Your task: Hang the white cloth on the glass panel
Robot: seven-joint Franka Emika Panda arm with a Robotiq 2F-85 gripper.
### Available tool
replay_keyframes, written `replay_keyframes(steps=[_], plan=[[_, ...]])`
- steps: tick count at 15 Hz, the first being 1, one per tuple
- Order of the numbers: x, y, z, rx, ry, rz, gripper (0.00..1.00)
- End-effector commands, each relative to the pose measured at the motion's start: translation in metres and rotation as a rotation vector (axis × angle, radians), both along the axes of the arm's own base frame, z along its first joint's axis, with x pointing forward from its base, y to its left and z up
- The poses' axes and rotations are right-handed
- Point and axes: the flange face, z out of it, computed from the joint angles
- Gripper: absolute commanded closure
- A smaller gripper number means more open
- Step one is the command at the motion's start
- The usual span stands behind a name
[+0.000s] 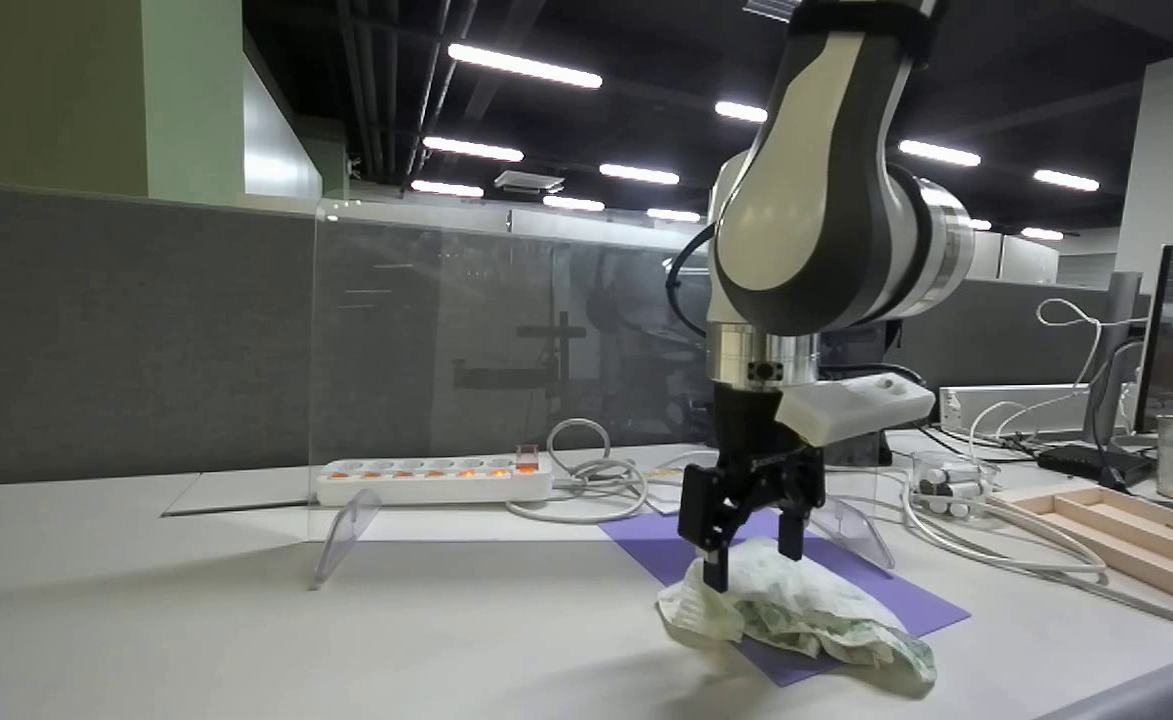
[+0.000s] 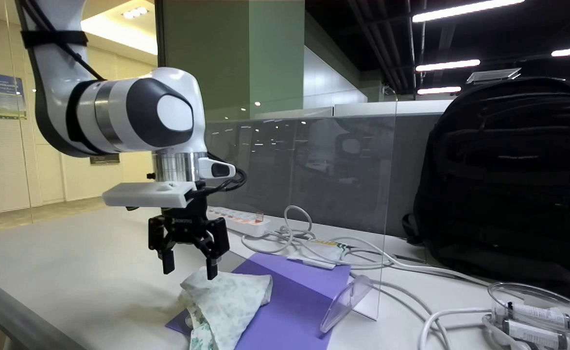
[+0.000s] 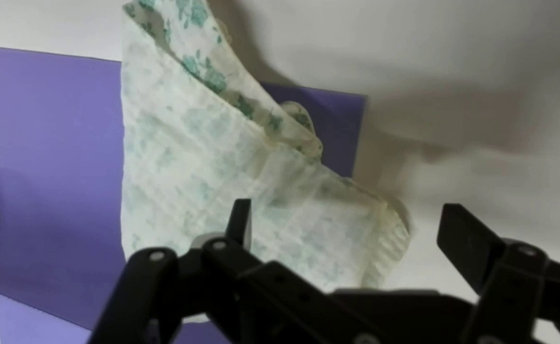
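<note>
Power strip (image 1: pixel 426 485) in an exterior view, near the far edge of the tabletop (image 1: pixel 146 610); glass panel (image 1: pixel 396 330), upright just in front of it; gripper (image 1: pixel 753 557), fingers (image 1: pixel 791 535) spread, above the white cloth (image 1: pixel 796 605), contact unclear; cloth wrinkled, partly on the purple mat (image 1: pixel 921 608), farther from that edge; wooden tray (image 1: pixel 1156 545), toward the right edge.

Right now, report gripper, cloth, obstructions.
Gripper open over edge of white cloth. Cloth ungripped, partly on purple mat. Possible snag: clear foot of glass panel.
</note>
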Motion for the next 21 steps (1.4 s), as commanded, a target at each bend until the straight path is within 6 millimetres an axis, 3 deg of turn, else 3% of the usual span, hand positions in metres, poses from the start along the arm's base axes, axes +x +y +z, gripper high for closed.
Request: replay_keyframes(steps=[1, 11, 16, 21], plan=[[0.003, 0.001, -0.004, -0.009, -0.013, -0.013, 0.27], [0.008, -0.014, -0.017, -0.026, 0.004, -0.058, 0.97], [0.006, -0.007, 0.003, -0.005, -0.019, -0.047, 1.0], [0.014, 0.022, 0.066, 0.031, -0.148, -0.003, 1.0]])
